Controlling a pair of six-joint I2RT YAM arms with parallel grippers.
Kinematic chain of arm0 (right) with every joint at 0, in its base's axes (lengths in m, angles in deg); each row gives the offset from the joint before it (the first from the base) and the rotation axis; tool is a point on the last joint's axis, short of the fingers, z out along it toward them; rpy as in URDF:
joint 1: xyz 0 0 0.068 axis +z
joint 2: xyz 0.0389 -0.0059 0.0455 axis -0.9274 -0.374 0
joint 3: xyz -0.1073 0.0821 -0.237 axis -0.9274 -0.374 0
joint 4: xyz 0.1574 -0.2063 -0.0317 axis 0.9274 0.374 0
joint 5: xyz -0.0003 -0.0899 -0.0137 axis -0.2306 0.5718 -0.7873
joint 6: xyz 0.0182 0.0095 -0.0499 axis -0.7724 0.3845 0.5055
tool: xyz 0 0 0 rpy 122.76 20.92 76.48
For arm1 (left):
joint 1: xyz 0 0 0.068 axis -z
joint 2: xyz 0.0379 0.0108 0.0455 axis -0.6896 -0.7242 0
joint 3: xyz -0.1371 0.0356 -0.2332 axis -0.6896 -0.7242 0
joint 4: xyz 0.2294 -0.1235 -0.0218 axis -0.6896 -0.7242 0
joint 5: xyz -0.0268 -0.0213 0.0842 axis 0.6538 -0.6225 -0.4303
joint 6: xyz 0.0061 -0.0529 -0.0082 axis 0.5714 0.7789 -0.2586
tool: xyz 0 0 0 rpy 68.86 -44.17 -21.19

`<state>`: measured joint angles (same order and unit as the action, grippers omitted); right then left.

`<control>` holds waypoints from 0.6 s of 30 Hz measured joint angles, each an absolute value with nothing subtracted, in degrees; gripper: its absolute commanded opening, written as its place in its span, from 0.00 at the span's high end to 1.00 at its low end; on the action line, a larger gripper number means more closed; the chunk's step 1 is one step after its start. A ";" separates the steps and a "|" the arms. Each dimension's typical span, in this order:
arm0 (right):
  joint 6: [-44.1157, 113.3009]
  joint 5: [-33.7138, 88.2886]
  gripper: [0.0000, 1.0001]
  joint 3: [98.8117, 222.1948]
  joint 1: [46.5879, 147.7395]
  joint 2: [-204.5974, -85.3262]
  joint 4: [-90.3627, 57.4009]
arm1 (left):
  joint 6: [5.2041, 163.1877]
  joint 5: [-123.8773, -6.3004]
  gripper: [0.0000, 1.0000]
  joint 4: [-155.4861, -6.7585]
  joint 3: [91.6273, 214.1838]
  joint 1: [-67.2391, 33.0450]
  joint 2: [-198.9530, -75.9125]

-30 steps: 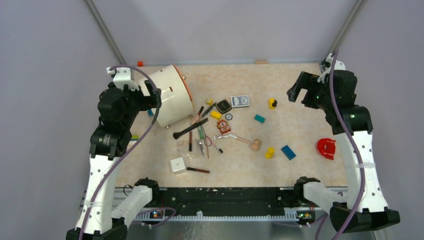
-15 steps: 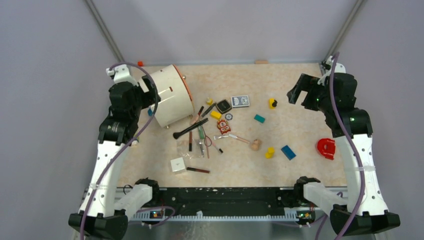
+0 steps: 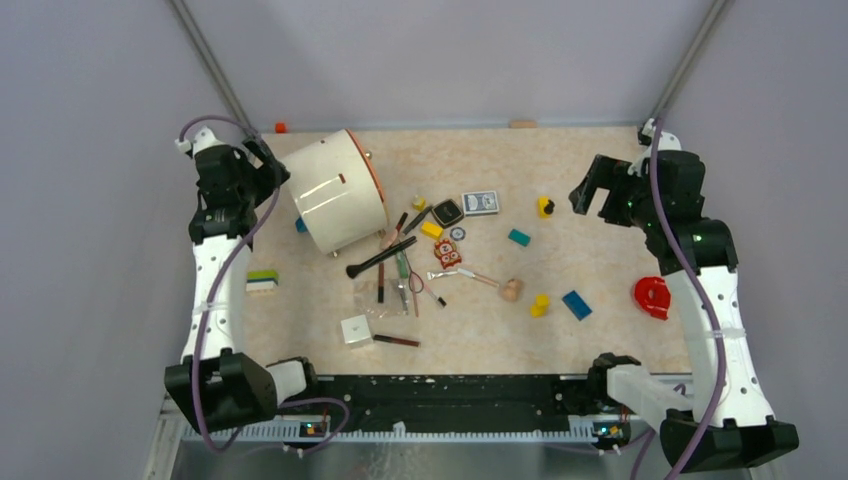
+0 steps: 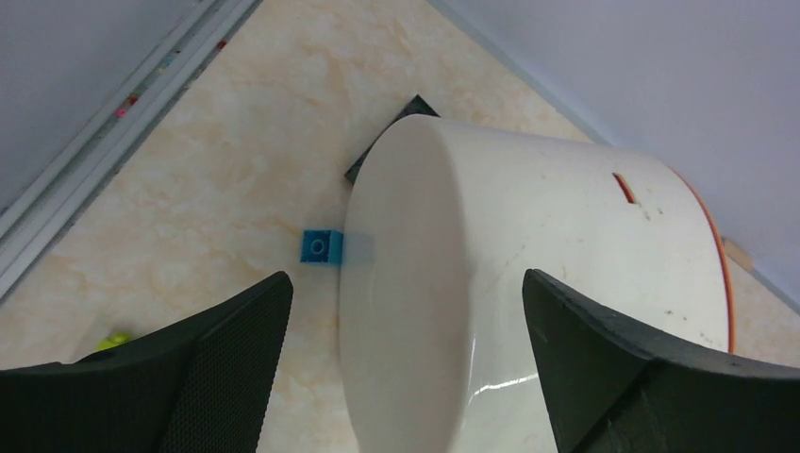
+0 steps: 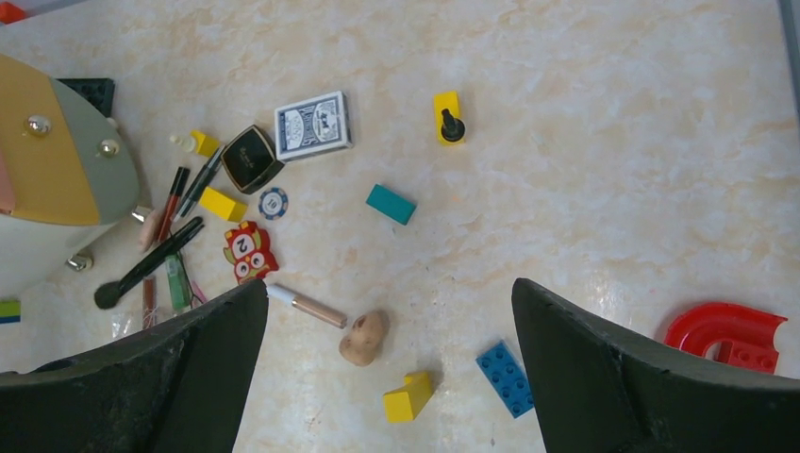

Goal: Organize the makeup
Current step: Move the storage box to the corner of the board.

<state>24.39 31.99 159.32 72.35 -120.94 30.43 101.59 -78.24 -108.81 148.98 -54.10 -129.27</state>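
Note:
The makeup lies in a loose cluster at the table's middle: a long black brush (image 3: 380, 257), a black square compact (image 3: 447, 211), thin dark-red and green pencils (image 3: 402, 268) over a clear pouch (image 3: 385, 300), one dark-red pencil (image 3: 397, 341) and a rose-gold tube (image 3: 478, 277). The right wrist view also shows the brush (image 5: 149, 262), the compact (image 5: 251, 159) and the tube (image 5: 307, 304). My left gripper (image 3: 268, 168) is open and empty at the far left, over a white cylinder (image 4: 528, 264) lying on its side. My right gripper (image 3: 592, 190) is open and empty, high at the far right.
The white cylinder (image 3: 338, 190) lies left of the makeup. A blue-backed card deck (image 3: 480, 203), yellow blocks (image 3: 545, 206), a teal block (image 3: 519, 237), a blue brick (image 3: 576, 304), a potato toy (image 3: 511, 290) and a red arch (image 3: 652, 296) are scattered to the right. A small blue brick (image 4: 320, 246) sits by the cylinder.
My left arm has swung back toward the far left corner, its gripper now behind the cylinder's left end. The right arm has barely moved. The makeup has not moved.

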 measured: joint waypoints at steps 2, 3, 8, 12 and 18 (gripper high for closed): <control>24.46 31.57 0.01 158.84 72.35 -120.98 30.36 | 102.66 -74.80 0.06 -106.67 148.96 -55.26 -131.00; 24.48 31.29 0.01 158.76 72.35 -121.00 30.30 | 103.10 -73.01 0.07 -105.29 148.94 -55.63 -131.98; 24.70 30.22 0.01 158.73 72.35 -121.11 29.84 | 105.33 -67.20 0.16 -99.96 148.48 -55.89 -135.65; 24.83 29.63 0.01 158.73 72.35 -121.11 29.42 | 106.00 -63.55 0.21 -97.47 148.39 -55.89 -137.71; 24.83 28.19 0.01 158.73 72.35 -121.11 29.14 | 106.33 -60.07 0.30 -95.89 148.63 -55.87 -140.74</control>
<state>24.83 28.19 158.73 72.35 -121.11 29.14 106.33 -60.07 -95.89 148.63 -55.87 -140.74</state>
